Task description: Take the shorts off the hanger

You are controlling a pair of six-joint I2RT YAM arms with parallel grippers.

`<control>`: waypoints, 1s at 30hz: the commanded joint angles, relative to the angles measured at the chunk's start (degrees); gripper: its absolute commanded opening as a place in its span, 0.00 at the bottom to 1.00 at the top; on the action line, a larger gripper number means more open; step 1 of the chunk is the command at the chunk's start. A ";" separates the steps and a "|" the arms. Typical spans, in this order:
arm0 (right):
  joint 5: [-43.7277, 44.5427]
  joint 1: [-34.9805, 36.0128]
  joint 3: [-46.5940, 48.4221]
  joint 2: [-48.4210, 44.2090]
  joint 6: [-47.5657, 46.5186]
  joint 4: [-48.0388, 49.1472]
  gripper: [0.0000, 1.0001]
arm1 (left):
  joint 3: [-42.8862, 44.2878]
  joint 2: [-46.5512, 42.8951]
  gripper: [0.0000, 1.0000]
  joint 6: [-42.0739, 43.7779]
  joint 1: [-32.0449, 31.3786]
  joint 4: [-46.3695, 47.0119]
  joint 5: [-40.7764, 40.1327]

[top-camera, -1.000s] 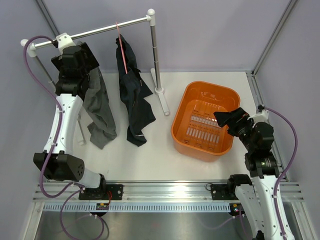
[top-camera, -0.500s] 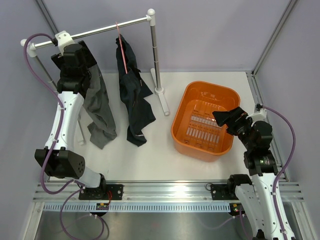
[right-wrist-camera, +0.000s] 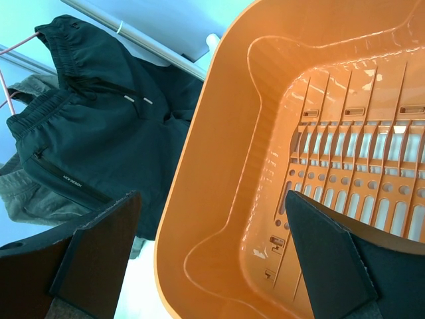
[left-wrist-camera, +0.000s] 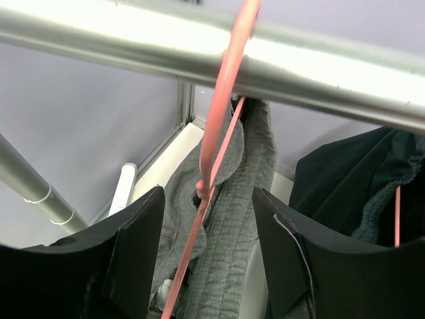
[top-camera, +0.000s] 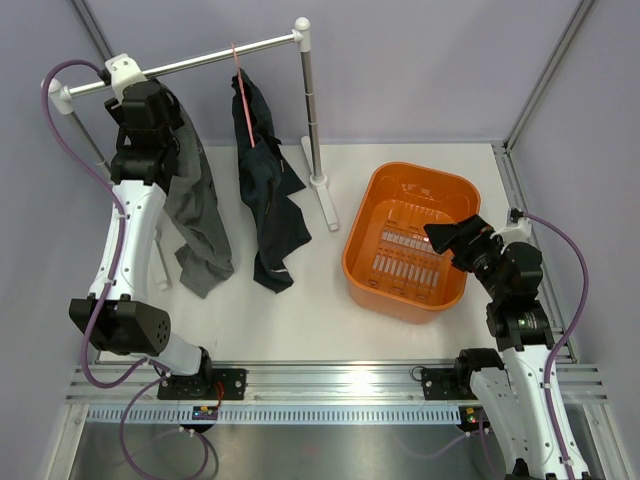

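Observation:
The mid-grey shorts (top-camera: 200, 230) hang from a pink hanger (left-wrist-camera: 216, 133) on the metal rail (top-camera: 230, 52) at the left. The dark navy shorts (top-camera: 268, 200) hang from a second pink hanger (top-camera: 240, 100) further right. My left gripper (top-camera: 158, 112) is raised to the rail and open. In the left wrist view its fingers (left-wrist-camera: 136, 252) stand either side of the grey shorts' waistband (left-wrist-camera: 246, 199) and the hanger wire, not touching them. My right gripper (top-camera: 450, 238) is open and empty over the orange basket (top-camera: 355, 240).
The rail's right upright (top-camera: 313, 110) stands on a white foot between the shorts and the basket. The right wrist view shows the basket's inside wall (right-wrist-camera: 226, 166), the dark shorts (right-wrist-camera: 99, 133) and the grey shorts (right-wrist-camera: 26, 193) behind them.
My left gripper has moved a little up and back toward the rail's left end. My right gripper has stayed in place over the basket. The shorts hang as before.

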 commanded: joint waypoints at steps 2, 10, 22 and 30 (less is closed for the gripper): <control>-1.71 -0.15 -0.30 -0.55 0.47 3.09 1.00 | 2.60 0.43 0.58 0.57 -0.07 1.42 -1.17; -2.59 -0.24 -1.18 -0.99 1.09 3.88 0.99 | 1.46 0.25 0.54 1.80 -1.29 2.12 -2.75; -3.21 -0.15 -1.88 -1.34 1.08 4.50 0.99 | 2.87 1.48 0.50 0.49 -2.79 0.01 -8.90; -3.65 -0.15 -2.50 -0.55 0.65 5.11 0.99 | -2.59 -1.25 0.55 -0.13 -2.79 5.38 -12.41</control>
